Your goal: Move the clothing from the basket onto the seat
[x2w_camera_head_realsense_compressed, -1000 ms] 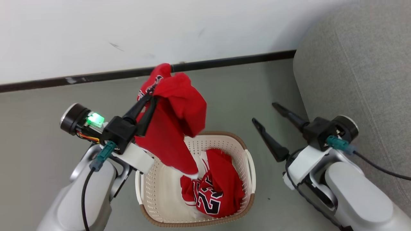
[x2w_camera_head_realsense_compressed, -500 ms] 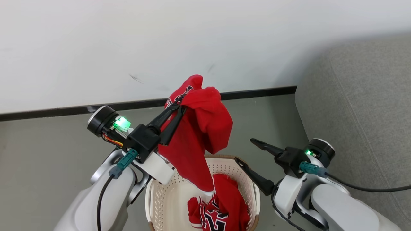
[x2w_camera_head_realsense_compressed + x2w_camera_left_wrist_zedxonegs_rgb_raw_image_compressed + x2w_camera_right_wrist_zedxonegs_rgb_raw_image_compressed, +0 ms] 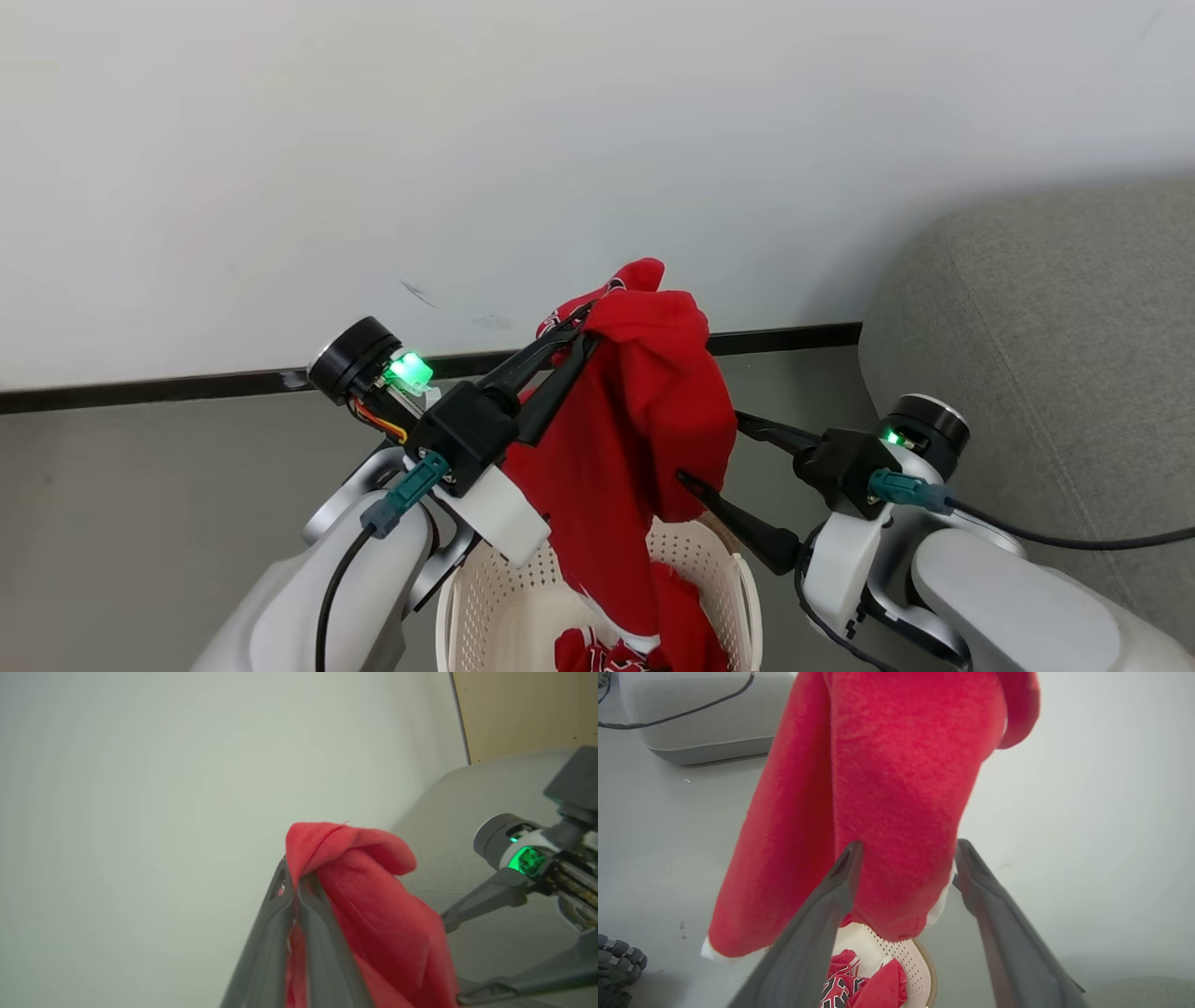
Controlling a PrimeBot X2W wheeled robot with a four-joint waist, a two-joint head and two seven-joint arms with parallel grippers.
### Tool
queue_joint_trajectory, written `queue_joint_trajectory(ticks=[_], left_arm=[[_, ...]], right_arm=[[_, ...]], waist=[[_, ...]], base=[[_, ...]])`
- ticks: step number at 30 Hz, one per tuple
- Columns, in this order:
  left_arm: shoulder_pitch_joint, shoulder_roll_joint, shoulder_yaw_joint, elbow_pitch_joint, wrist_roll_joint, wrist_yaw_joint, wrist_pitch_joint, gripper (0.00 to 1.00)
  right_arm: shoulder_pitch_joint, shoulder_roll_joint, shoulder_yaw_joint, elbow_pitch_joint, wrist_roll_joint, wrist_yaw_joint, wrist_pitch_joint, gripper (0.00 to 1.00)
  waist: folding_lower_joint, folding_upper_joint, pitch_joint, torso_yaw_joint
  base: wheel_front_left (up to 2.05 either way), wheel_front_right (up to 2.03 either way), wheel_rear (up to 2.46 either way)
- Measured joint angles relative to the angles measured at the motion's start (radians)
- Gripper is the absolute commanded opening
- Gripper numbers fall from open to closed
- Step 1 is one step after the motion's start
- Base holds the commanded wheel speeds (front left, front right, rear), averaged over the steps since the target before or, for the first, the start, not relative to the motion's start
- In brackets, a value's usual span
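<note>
A red piece of clothing (image 3: 635, 420) with white trim hangs from my left gripper (image 3: 579, 327), which is shut on its top fold above the basket (image 3: 495, 607). The left wrist view shows that gripper (image 3: 292, 877) pinching the red cloth (image 3: 373, 896). My right gripper (image 3: 709, 448) is open beside the hanging cloth. In the right wrist view its fingers (image 3: 909, 845) straddle the clothing's (image 3: 901, 765) lower part without closing. More red clothing with black-and-white numbers (image 3: 850, 984) lies in the cream basket (image 3: 906, 952). The grey seat (image 3: 1046, 327) stands to the right.
A white wall with a dark skirting strip (image 3: 187, 385) runs behind the basket, above grey floor (image 3: 140, 523). A grey upholstered block with a black cable (image 3: 705, 714) shows in the right wrist view. A tan panel (image 3: 523, 709) stands behind the seat.
The head camera has shifted upward. My left gripper has raised the red clothing higher out of the basket. My open right gripper has moved left until its fingers reach the hanging cloth.
</note>
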Motion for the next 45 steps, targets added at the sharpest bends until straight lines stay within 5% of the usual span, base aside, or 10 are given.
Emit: queue_joint_trajectory(ticks=[14,15,16,18,35,36,39,45], left_arm=[[0.031,-0.006,-0.054,-0.027,-0.044,-0.004,0.038,0.0],[0.033,-0.006,-0.057,-0.029,-0.048,-0.004,0.041,0.0],[0.04,-0.007,-0.061,-0.033,-0.051,-0.004,0.043,0.0],[0.045,-0.007,-0.064,-0.036,-0.059,-0.004,0.051,0.0],[0.132,0.021,-0.028,0.019,-0.139,-0.012,0.07,0.0],[0.136,0.021,-0.028,0.024,-0.143,-0.012,0.07,0.14],[0.148,0.02,-0.029,0.032,-0.172,-0.012,0.072,1.0],[0.16,0.008,-0.036,0.037,-0.211,-0.012,0.072,1.0]], right_arm=[[-0.073,-0.023,0.202,-0.041,0.11,0.0,0.044,1.0],[-0.078,-0.021,0.207,-0.041,0.112,0.0,0.044,0.85],[-0.087,-0.018,0.213,-0.039,0.121,0.0,0.044,0.42],[-0.095,-0.015,0.214,-0.032,0.128,0.0,0.043,0.0],[-0.065,-0.041,0.126,0.025,0.209,0.0,-0.002,0.0],[-0.061,-0.042,0.114,0.026,0.216,0.0,-0.002,0.0],[-0.052,-0.052,0.076,0.029,0.223,0.0,-0.01,0.0],[-0.048,-0.085,-0.006,0.041,0.224,0.0,-0.019,0.0]], waist=[[0.0,0.0,-0.059,0.021],[0.0,0.0,-0.061,0.023],[0.0,0.0,-0.065,0.025],[0.0,0.0,-0.067,0.027],[0.0001,0.0,-0.067,-0.003],[0.0,0.0,-0.067,-0.006],[0.0,0.0,-0.065,-0.018],[0.0001,0.0,-0.061,-0.041]], base=[[0.0,0.0,0.0],[0.0,0.0,0.0],[0.0,0.0,0.0],[0.0,0.0,0.0],[0.0,0.0,0.0],[0.0,0.0,0.0],[0.0,0.0,0.0],[0.0,0.0,0.0]])
